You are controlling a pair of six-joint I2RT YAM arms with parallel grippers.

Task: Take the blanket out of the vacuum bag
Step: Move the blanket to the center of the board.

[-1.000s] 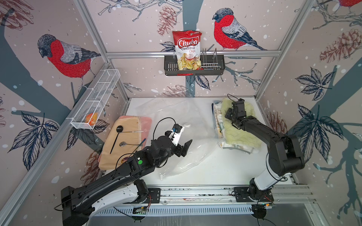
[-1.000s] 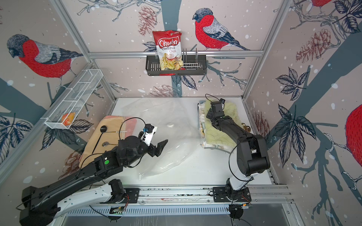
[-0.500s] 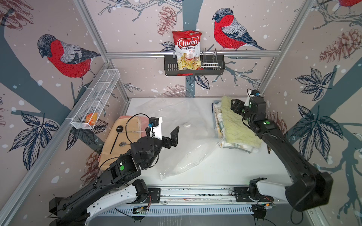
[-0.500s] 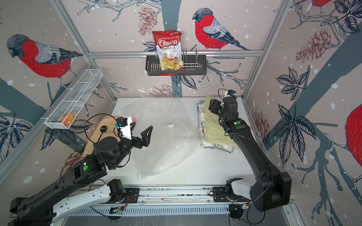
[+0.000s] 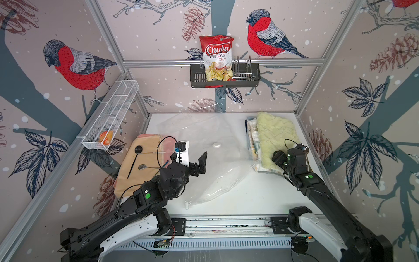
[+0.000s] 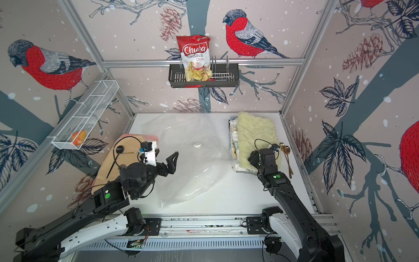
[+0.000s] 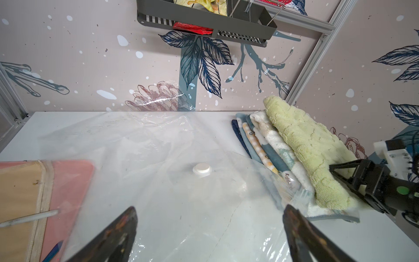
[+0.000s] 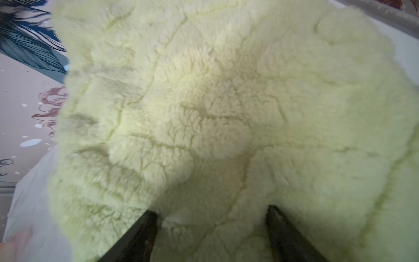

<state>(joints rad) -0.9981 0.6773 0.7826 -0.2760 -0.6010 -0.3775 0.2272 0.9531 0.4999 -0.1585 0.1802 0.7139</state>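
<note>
In both top views the right gripper's (image 5: 277, 158) fingertips were hidden by its own body. The blanket (image 8: 226, 113) was cut off by the right wrist view's edges. The chip bag (image 7: 204, 4) was cropped in the left wrist view.

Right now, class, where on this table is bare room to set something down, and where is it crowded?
Bare: the white table strip between the vacuum bag, the blanket stack and the front rail. Crowded: the bag fills the middle, the peach mat the left, the blanket the right.
</note>
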